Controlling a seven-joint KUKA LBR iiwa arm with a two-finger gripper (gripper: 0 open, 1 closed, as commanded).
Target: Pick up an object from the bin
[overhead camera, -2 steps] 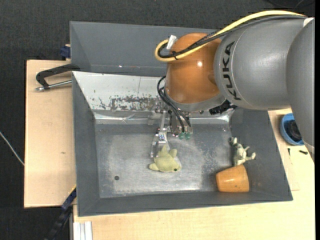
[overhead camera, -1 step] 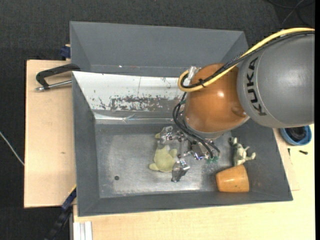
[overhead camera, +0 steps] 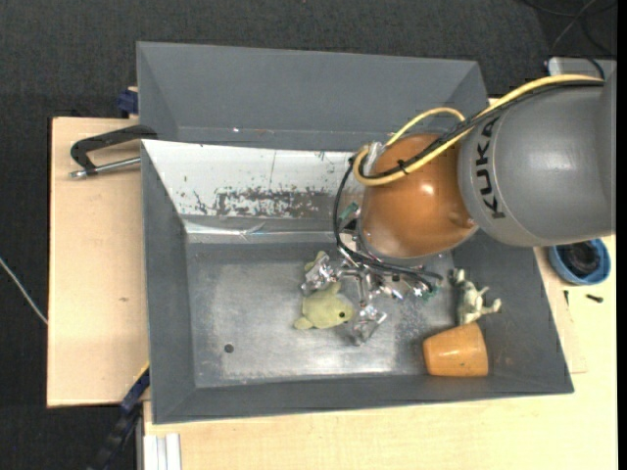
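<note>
1. Treat the pale yellow toy (overhead camera: 326, 311), lying mid-floor in the grey bin (overhead camera: 196, 292), just left of and nearer than the gripper (overhead camera: 361, 290), as the nearest candidate
2. Cannot tell the gripper's opening, nor any hold on a thing; confirm before descending
3. Centre squarely over the toy's rounded body and come straight down to the bin floor
4. Stay clear of the orange cup (overhead camera: 457, 351) and the small white figure (overhead camera: 472, 302), both further right
5. Close gently, then lift straight up, well away from the far wall
</note>
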